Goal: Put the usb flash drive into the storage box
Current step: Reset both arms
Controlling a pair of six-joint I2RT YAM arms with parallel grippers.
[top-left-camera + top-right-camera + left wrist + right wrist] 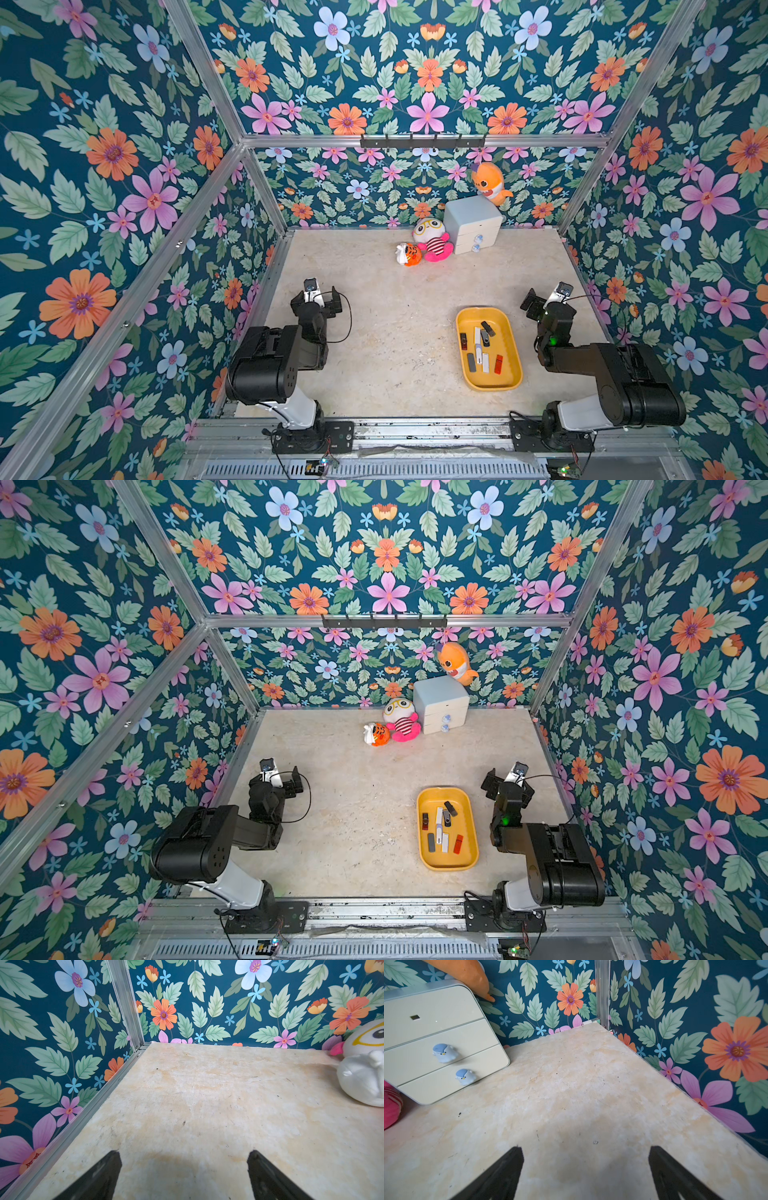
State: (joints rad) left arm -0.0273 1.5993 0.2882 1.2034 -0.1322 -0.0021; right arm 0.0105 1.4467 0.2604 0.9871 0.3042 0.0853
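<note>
Both top views: storage box (503,345) holds every flash drive (498,364) I find; tiny strays may escape me.
Left wrist: left gripper (184,1153) spread, empty.
Right wrist: right gripper (585,1148) likewise.
Placing looks done; nothing left to grasp.

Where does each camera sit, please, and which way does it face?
Top view: high behind the robot, looking down on the table and storage box; left arm, right arm whole.
Top view: same head, aim, storage box, arms.
Left wrist: on the left arm, facing the far left corner; open left end effector.
Right wrist: on the right arm, facing the drawer cabinet; open right end effector.
Shared: both wrist views catch the striped plush doll.
</note>
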